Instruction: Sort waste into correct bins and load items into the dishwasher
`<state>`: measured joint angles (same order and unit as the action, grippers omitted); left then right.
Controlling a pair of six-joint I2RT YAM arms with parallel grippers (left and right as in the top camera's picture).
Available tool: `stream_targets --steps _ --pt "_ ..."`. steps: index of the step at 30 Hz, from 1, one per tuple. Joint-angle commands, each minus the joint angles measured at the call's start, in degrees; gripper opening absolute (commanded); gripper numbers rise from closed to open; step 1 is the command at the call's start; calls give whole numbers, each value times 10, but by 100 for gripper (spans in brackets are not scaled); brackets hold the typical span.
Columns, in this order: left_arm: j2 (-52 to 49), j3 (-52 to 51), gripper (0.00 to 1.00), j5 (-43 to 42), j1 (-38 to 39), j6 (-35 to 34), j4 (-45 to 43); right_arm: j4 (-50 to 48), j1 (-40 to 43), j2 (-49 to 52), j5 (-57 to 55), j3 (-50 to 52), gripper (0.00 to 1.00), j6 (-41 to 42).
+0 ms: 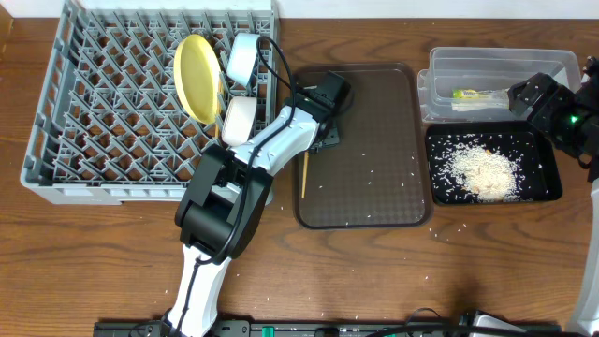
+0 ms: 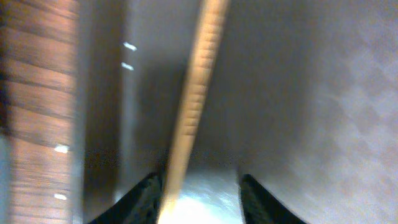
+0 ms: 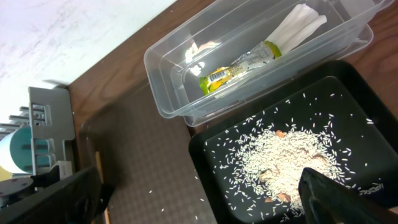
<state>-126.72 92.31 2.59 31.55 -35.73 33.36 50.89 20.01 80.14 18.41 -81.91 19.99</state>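
Note:
A wooden chopstick (image 1: 302,175) lies along the left edge of the brown tray (image 1: 374,187). My left gripper (image 1: 316,139) is low over the chopstick's far end. In the blurred left wrist view the chopstick (image 2: 196,93) runs between the spread fingers of my left gripper (image 2: 202,199), close to the left one; the gripper is open. My right gripper (image 1: 529,94) hovers over the bins at the right. In the right wrist view it (image 3: 205,199) is wide open and empty above the black bin (image 3: 211,155) of rice.
A grey dish rack (image 1: 56,140) at the left holds a yellow plate (image 1: 197,75) and two cups (image 1: 241,58). A clear bin (image 1: 562,64) at the back right holds a wrapper (image 1: 477,94) and a napkin. Rice grains are scattered on the tray and the table.

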Motion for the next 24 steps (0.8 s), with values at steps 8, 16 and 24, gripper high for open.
stream_targets --steps 8,16,24 --pt "-37 -19 7 -184 28 19 16 -1 1 1 0 -9 99 3" --pt "127 4 7 -94 27 120 56 -1 1 1 0 -9 99 3" --pt "327 4 8 123 -9 225 121 -1 1 1 0 -9 99 3"
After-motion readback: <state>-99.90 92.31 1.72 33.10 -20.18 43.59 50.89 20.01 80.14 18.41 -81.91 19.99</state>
